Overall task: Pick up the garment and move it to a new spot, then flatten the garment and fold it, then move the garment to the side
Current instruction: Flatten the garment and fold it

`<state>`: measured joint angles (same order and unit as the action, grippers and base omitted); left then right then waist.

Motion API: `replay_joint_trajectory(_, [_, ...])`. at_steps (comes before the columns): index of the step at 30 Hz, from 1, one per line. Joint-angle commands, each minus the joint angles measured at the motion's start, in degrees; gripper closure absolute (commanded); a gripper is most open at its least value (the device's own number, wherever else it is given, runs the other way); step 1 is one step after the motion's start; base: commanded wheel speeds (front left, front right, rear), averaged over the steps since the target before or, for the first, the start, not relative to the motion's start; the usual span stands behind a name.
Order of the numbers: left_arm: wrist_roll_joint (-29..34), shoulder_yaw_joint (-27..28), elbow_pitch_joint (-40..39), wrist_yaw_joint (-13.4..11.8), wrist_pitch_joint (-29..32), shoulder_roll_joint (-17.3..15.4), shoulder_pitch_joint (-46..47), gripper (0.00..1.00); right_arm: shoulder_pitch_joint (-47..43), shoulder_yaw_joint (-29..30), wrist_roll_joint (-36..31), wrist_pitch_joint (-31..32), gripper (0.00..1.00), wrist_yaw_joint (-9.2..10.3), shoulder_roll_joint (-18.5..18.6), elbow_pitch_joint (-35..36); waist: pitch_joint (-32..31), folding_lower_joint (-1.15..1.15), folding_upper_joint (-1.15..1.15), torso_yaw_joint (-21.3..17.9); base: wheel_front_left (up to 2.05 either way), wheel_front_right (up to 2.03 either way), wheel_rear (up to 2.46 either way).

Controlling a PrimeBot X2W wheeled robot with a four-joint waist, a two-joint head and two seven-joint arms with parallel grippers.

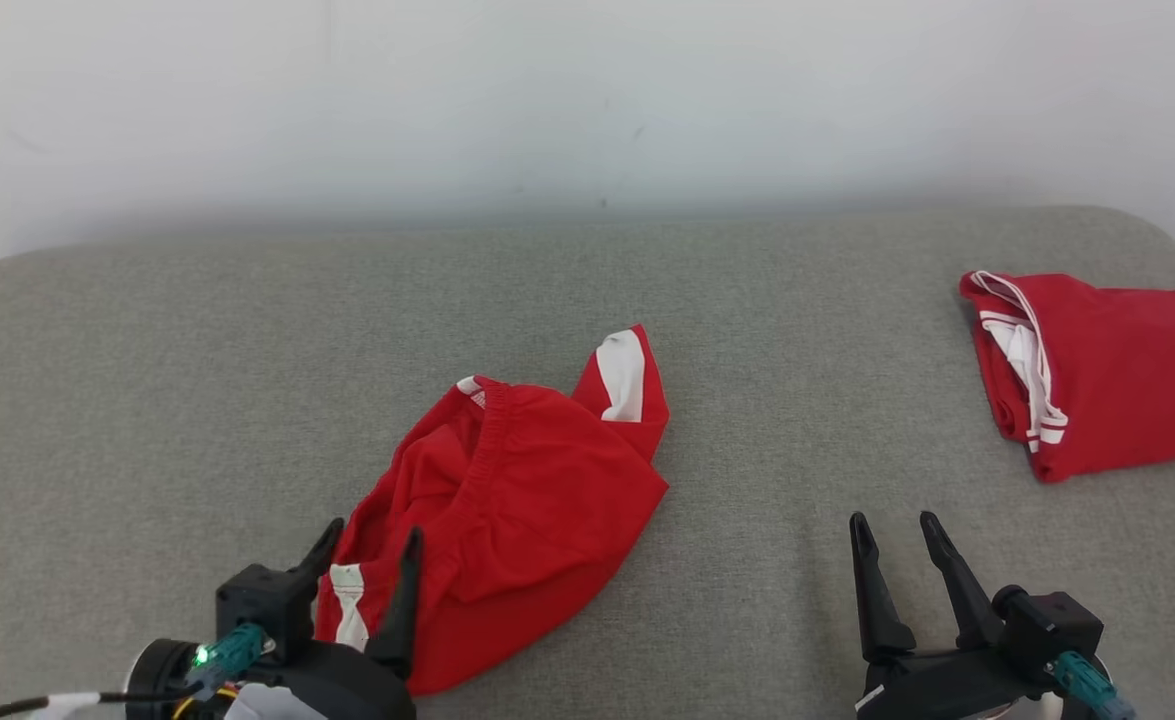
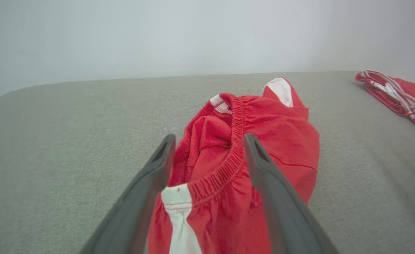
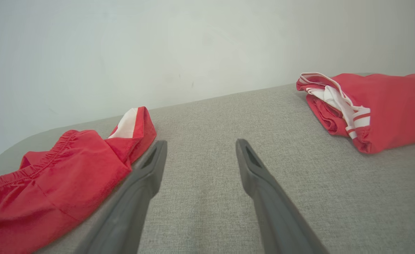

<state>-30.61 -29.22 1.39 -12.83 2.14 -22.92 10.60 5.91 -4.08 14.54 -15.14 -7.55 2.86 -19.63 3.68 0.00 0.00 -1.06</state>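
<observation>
While the crumpled garment [image 1: 522, 490] lies left of the folded red clothing [image 1: 1117, 370] on the bench [image 1: 147, 400], I log: left gripper [image 1: 374, 530] apart, astride its waistband [image 2: 225, 165]; right gripper [image 1: 893, 520] apart, empty. Advice: pinch both waistband ends, spread evenly.

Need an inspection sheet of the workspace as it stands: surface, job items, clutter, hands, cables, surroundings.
Surface: grey fabric pad with rounded far corners.
Job's things: red shorts lie crumpled at the front left, white side stripes showing; not yet flattened or folded.
Clutter: second red garment, folded, at the far right edge.
Hands: left hand open, fingers either side of the shorts' waistband; right hand open above the pad, holding nothing.
Cables: dark cable runs off by the left wrist.
Surroundings: plain white wall behind the pad; nothing else seen.
</observation>
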Motion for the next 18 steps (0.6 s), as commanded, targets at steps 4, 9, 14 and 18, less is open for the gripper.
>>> replay_joint_trajectory(4, [0.6,-1.5,1.6,1.3,1.7,-0.3,1.6,0.0,0.8,0.0,0.1,-0.1,0.0,0.11,0.0,-0.2,0.6,0.0,0.0,-1.8,0.0,0.0,0.0])
replay_joint_trajectory(9, [0.4,-2.9,7.5,3.1,3.8,-0.7,3.0,0.0,1.0,0.1,-0.3,-0.1,0.0,0.11,0.0,-0.5,1.1,0.0,0.0,-3.6,0.0,0.0,0.0])
replay_joint_trajectory(14, [1.0,-3.4,13.2,3.7,4.0,-1.6,4.0,0.0,0.7,0.0,-0.3,-0.1,0.0,0.12,0.0,-0.7,1.2,0.0,0.0,-4.5,0.0,0.0,0.0])
replay_joint_trajectory(18, [-1.1,-3.2,16.2,5.2,4.0,-0.5,4.3,0.69,0.2,0.2,-0.3,-0.1,0.0,0.12,0.0,-0.9,0.7,0.0,0.0,-4.4,0.0,0.0,0.0])
